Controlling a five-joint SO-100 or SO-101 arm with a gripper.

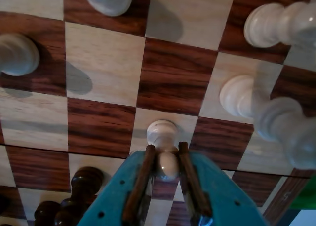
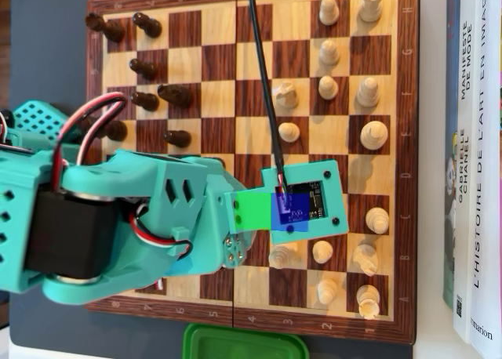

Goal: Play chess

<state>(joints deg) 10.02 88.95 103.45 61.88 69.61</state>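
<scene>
My teal gripper with brown pads is shut on the rounded head of a white pawn. The pawn's base sits over a light square of the wooden chessboard; I cannot tell whether it touches the board. In the overhead view the arm reaches across the board from the left. There the wrist camera plate hides the jaws and the held pawn. White pieces stand on the right side, dark pieces on the left.
In the wrist view other white pieces stand close on the right and at upper left, with dark pieces at lower left. Books lie along the board's right edge. A green container sits below the board.
</scene>
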